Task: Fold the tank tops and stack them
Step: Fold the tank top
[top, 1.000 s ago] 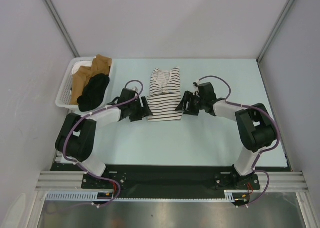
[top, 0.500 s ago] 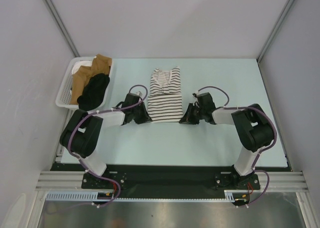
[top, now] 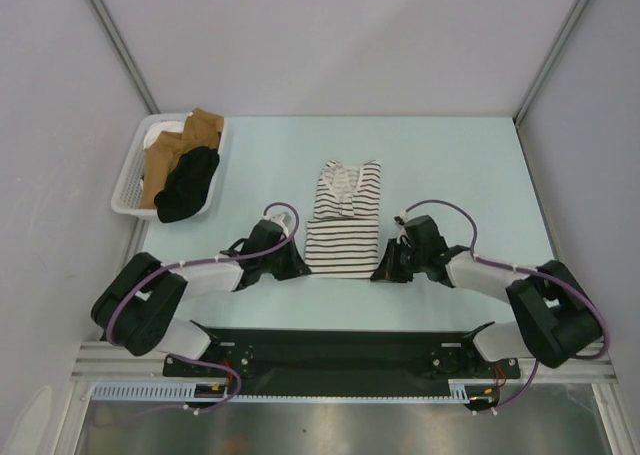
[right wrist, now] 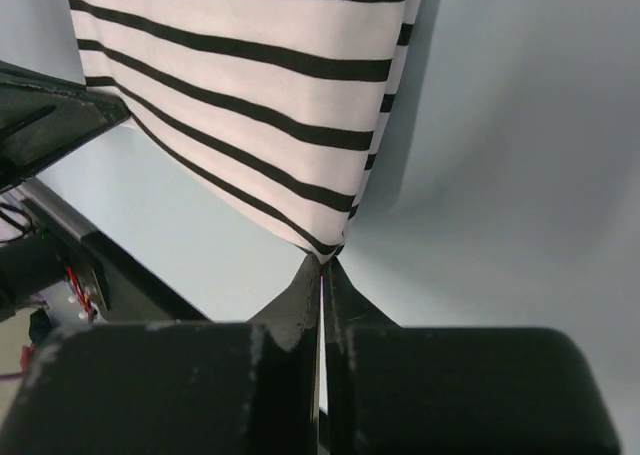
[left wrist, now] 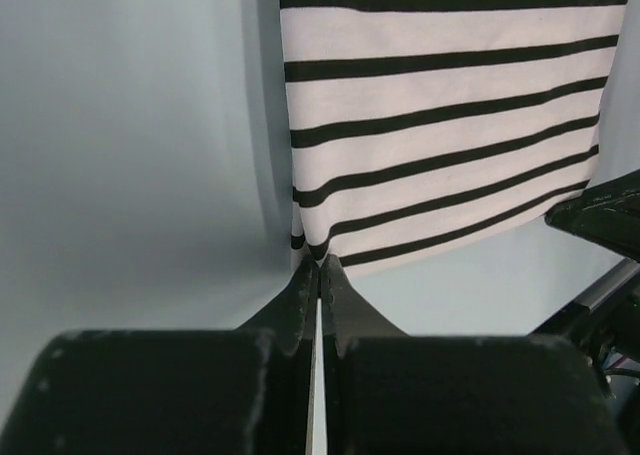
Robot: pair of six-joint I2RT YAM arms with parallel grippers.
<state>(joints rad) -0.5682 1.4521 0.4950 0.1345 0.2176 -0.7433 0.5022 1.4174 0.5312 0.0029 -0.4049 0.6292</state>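
The striped tank top (top: 344, 220) lies stretched out on the table, neck end far, hem end near. My left gripper (top: 297, 266) is shut on its near left corner (left wrist: 312, 247), pinching the cloth at the fingertips. My right gripper (top: 385, 270) is shut on the near right corner (right wrist: 330, 245) in the same way. Between the two grippers the hem hangs taut and slightly lifted. A black tank top (top: 188, 183) lies crumpled in the basket at the far left.
A white basket (top: 126, 190) at the far left holds the black top and brown cloth pieces (top: 175, 145). Grey walls and metal posts close in the table on three sides. The black base rail (top: 340, 347) runs along the near edge.
Both grippers closed on the near corners of the striped top and pulled it toward the near edge; the top has slid nearer and a little to the right.
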